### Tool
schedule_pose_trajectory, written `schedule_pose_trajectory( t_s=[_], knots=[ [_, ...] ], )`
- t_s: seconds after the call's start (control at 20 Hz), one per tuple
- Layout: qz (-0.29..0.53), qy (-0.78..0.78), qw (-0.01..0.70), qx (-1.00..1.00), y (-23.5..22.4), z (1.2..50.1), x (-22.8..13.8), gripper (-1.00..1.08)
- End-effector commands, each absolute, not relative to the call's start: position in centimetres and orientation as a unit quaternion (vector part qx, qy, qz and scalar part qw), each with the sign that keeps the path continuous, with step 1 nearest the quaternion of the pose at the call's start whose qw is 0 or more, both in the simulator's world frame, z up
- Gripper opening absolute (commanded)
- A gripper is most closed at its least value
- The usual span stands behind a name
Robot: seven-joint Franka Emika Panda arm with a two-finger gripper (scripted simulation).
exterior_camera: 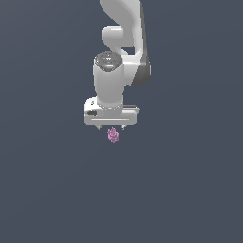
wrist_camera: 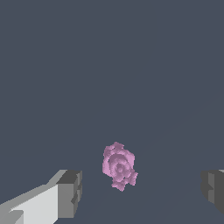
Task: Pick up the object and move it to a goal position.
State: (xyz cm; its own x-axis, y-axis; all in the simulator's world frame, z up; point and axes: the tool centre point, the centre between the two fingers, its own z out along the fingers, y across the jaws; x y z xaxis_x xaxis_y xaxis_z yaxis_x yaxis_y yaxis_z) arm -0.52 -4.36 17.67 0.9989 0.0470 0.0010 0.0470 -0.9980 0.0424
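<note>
The object [exterior_camera: 113, 135] is a tiny pink-purple knobbly cluster on the dark grey floor, just below the white gripper [exterior_camera: 111, 127] in the exterior view. In the wrist view the object [wrist_camera: 118, 166] lies between the two grey fingertips, closer to one fingertip [wrist_camera: 70, 193] than to the other fingertip [wrist_camera: 213, 189], touching neither. The gripper [wrist_camera: 142, 191] is open wide with nothing held. The exterior view shows only small stubs of the fingers under the hand.
The white arm [exterior_camera: 124, 42] rises from the hand toward the exterior view's top. Plain dark grey ground [exterior_camera: 190, 190] surrounds everything. No goal marker shows in either view.
</note>
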Motion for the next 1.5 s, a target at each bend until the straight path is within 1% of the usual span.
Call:
schedule_pose_trajectory(
  t_s=[0.0,1.45],
  knots=[
    [0.000,0.042,0.021,0.999,-4.4,17.3,-0.7,1.00],
    [-0.002,0.390,0.005,0.921,-4.6,10.5,-4.5,1.00]
  ],
)
